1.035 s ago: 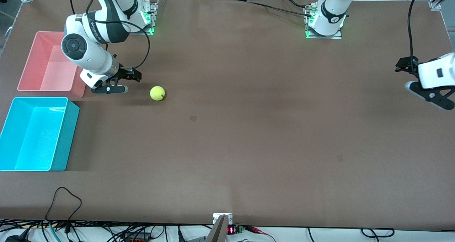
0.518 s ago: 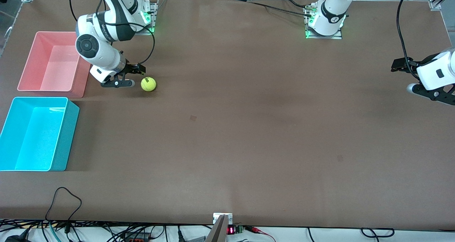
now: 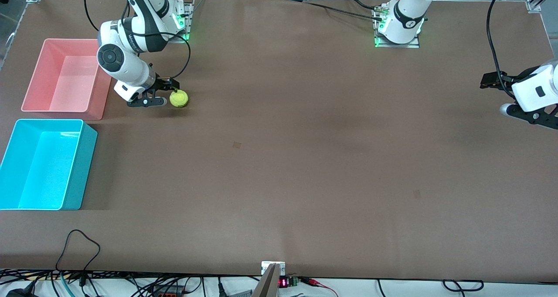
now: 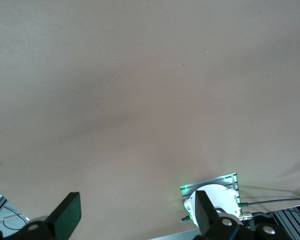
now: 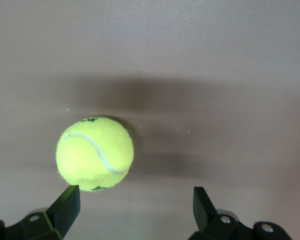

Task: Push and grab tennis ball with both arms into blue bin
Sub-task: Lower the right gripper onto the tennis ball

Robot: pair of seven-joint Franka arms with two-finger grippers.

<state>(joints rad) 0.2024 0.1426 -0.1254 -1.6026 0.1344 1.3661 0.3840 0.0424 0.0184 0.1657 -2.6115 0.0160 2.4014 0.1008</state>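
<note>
The tennis ball (image 3: 178, 98) lies on the brown table beside the pink bin, toward the right arm's end. My right gripper (image 3: 166, 94) is low at the table and open, with the ball just off its fingertips. In the right wrist view the ball (image 5: 95, 154) sits in front of one fingertip (image 5: 67, 200), off centre of the open right gripper (image 5: 135, 200). The blue bin (image 3: 85, 166) stands nearer to the front camera than the pink bin and holds nothing. My left gripper (image 3: 492, 95) waits open and empty over the table's left-arm end (image 4: 136, 202).
A pink bin (image 3: 100, 109) stands beside the right gripper, farther from the front camera than the blue bin. The left arm's base (image 4: 217, 197) shows in the left wrist view. Cables lie along the table's near edge (image 3: 78, 244).
The ball has rolled away from the front camera and toward the right gripper. The right gripper has come down toward the table, staying beside the ball. The left gripper has stayed at the same height.
</note>
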